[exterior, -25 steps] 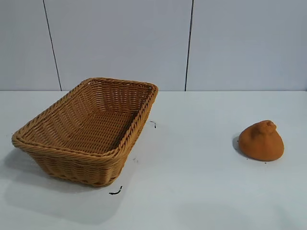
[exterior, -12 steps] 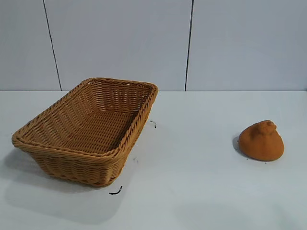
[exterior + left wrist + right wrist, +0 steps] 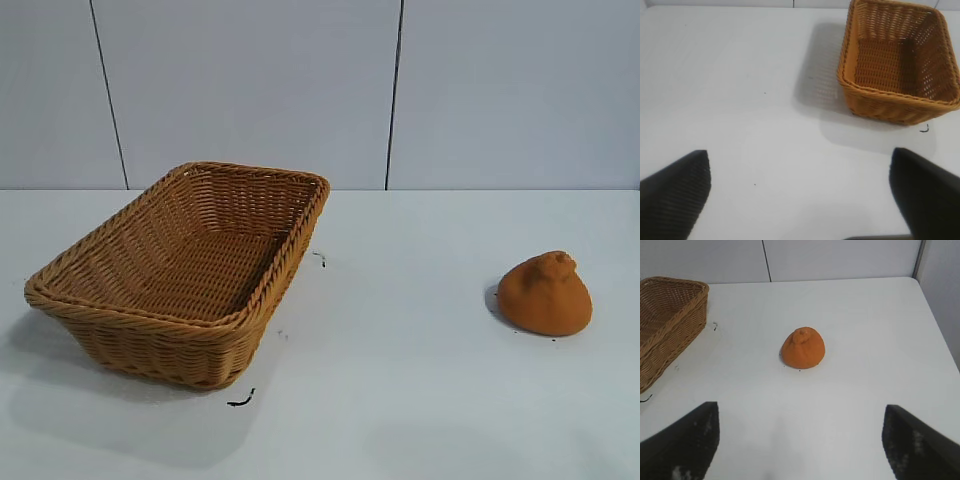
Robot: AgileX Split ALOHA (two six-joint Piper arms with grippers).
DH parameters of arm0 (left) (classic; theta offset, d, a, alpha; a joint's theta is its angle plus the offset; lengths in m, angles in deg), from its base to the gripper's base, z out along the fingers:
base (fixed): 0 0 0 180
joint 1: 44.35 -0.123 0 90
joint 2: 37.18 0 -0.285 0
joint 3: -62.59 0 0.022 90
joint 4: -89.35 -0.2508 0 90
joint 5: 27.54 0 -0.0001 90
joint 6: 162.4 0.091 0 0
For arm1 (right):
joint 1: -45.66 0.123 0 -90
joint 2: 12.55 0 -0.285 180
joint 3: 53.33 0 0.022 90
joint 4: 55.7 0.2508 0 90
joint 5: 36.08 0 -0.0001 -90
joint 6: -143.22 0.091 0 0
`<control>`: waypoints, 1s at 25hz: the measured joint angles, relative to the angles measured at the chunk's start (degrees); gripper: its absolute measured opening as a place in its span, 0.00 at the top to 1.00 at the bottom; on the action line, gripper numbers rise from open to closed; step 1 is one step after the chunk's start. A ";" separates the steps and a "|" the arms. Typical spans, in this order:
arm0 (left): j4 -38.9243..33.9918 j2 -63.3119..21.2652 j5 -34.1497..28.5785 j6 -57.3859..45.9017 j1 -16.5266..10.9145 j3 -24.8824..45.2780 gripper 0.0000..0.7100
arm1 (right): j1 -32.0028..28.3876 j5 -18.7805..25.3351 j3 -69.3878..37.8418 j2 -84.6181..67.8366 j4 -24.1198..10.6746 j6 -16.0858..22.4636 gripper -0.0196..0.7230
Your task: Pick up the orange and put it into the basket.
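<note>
Fingers [image 3: 690,440] of both grippers spread, lumpy dull-orange knob-topped orange [image 3: 545,293] untouched on table [image 3: 400,380]

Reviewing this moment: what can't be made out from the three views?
- Both arms: absent from the exterior view; only finger tips show, cut by the wrist views' lower edges, left gripper and right gripper.
- Basket: near-wall interior hidden by its own rim in the exterior view; cut off at the right wrist view's edge.
- Orange: underside and back hidden by its own body; absent from the left wrist view.
- Black mark on the table: too small to identify.
</note>
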 joint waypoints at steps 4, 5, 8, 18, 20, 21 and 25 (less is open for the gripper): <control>0.00 0.00 0.00 0.00 0.00 0.00 0.02 | 0.00 0.00 0.00 0.00 0.00 0.00 0.15; 0.00 0.00 0.00 0.00 0.00 0.00 0.02 | 0.00 0.00 0.00 0.00 0.00 0.00 0.15; 0.00 0.00 0.00 0.00 0.00 0.00 0.02 | 0.00 0.00 0.00 0.00 0.00 0.00 0.15; -1.53 7.55 0.21 0.00 0.00 -6.51 0.02 | 0.00 0.00 0.00 0.00 0.00 0.00 0.15; -1.53 13.01 0.28 0.00 0.00 -10.38 0.02 | 0.00 0.00 0.00 0.00 0.00 0.00 0.15; -1.53 16.21 0.34 0.12 0.00 -11.92 0.02 | 0.00 0.00 0.00 0.00 0.00 0.00 0.15; -1.60 28.70 0.50 1.00 0.00 -18.40 0.02 | 0.00 0.00 0.00 0.00 0.00 0.00 0.15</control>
